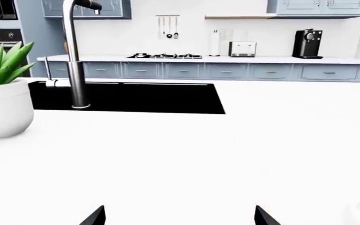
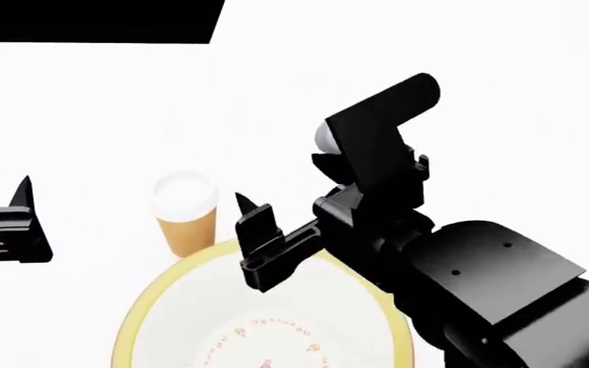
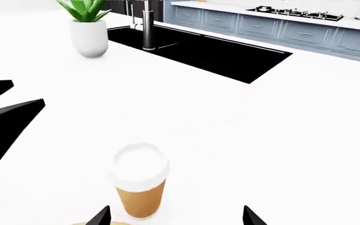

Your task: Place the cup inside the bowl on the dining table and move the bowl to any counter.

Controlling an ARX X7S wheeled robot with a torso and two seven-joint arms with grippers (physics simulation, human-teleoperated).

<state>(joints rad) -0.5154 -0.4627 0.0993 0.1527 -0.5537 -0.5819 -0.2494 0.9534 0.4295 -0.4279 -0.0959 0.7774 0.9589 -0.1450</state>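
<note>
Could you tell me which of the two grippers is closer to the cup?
The right gripper: the cup stands just ahead of its open fingertips; the left gripper stays off to the side.

My right arm (image 2: 417,253) covers the far right side of the bowl (image 2: 172,307), whose lower half also runs off the head view's bottom edge. My left gripper (image 2: 13,222) is cut by the left edge there; its jaw state is unclear. In my right wrist view only a sliver of bowl rim shows below the cup (image 3: 140,180).
</note>
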